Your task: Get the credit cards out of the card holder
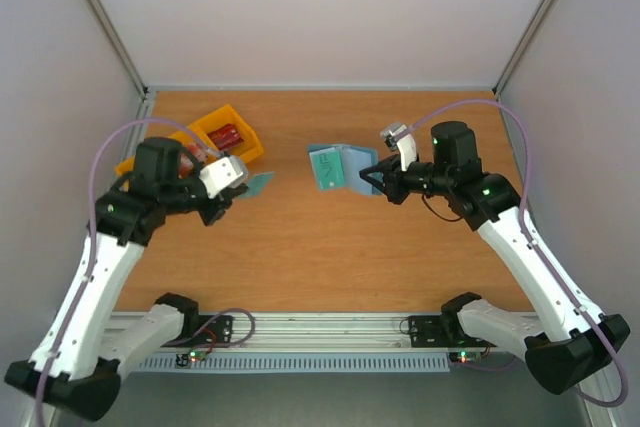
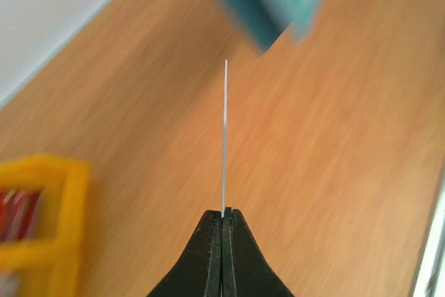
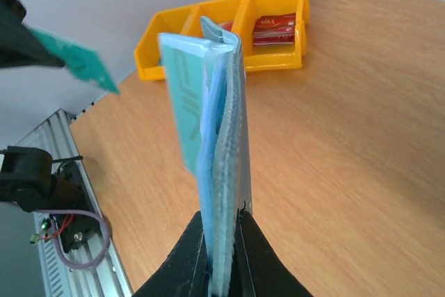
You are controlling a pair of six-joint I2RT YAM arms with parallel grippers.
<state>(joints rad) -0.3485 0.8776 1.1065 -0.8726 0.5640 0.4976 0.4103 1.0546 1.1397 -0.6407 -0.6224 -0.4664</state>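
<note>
Left gripper: the jaws are pressed together on one edge of a loose teal-green card. In the left wrist view the card is seen edge-on as a thin pale line.
Loose card: it is held apart from the card holder, between the holder and the yellow tray.
Right gripper: the jaws are seen pinching the slate-blue card holder by one edge.
Card holder: it is held just left of the right gripper, over the middle of the tabletop. In the right wrist view its leaves are shown standing on edge. It is held clear of the wood.
Pocketed card: a teal-green card with light markings is seen lying against the holder's left face.
Yellow tray: it is set at the far left of the tabletop. A red packet is seen in an end compartment.
</note>
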